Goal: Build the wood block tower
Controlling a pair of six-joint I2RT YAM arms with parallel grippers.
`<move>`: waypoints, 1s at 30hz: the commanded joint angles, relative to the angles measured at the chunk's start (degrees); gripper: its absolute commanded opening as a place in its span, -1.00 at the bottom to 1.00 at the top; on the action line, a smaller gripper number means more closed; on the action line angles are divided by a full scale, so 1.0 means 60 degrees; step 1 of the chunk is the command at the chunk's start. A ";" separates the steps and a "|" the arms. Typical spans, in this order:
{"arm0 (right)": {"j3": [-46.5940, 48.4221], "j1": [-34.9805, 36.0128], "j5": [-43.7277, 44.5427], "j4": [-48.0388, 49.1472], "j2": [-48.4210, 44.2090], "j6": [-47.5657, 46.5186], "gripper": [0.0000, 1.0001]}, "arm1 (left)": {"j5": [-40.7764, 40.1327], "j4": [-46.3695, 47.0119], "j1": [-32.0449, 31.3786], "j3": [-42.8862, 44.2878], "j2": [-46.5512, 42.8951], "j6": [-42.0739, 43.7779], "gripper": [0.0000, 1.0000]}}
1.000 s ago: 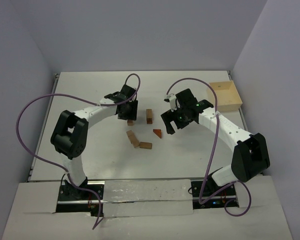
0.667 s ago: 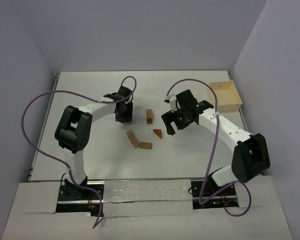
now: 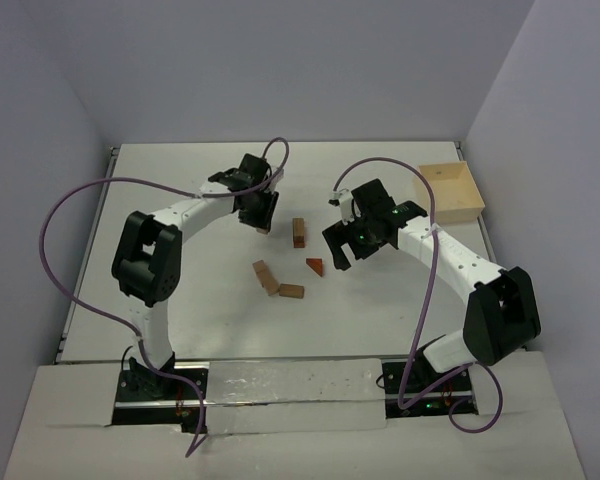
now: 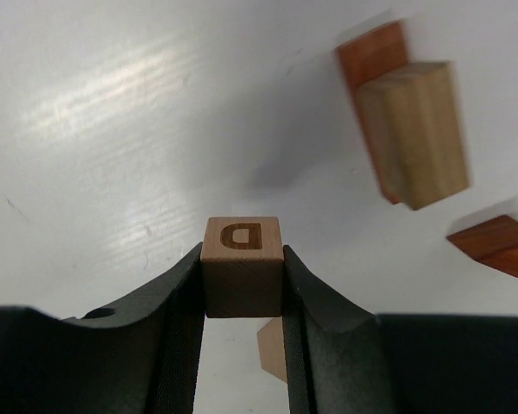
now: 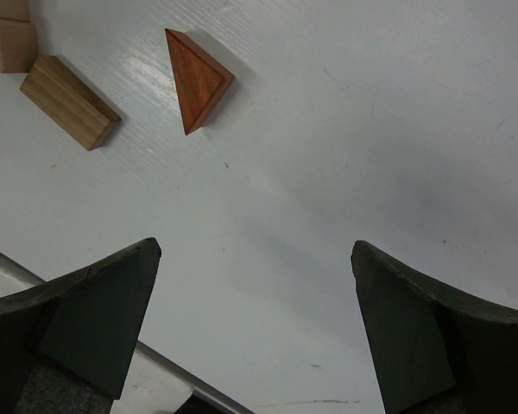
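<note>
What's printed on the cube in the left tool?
Dark letter D on the tan cube; clearest in left wrist view.

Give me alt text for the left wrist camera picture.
A small tan wooden cube marked D is clamped between two black fingers over a white table. A pale wooden bar and reddish-brown blocks lie upper right.

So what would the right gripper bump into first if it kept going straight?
Probably just bare table. The open right gripper points at plain surface; the triangular wedge sits off to its side. Depth is hard to judge.
</note>
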 commanded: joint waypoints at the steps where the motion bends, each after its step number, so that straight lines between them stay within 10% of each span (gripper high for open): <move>1: 0.0045 0.0015 -0.0023 0.0196 -0.0378 0.0028 0.99 | 0.1532 -0.0326 -0.0112 0.1590 -0.0374 0.2362 -1.00; 13: -0.0010 -0.0159 -0.0205 0.0117 -0.0630 -0.0062 0.99 | 0.2958 -0.4521 -0.0545 0.6334 0.1929 0.6028 -0.95; 30: -0.0094 -0.0569 -0.0370 -0.0118 -0.1354 -0.0288 0.99 | 0.1511 -0.5191 -0.1410 0.7328 0.3391 0.7470 -0.87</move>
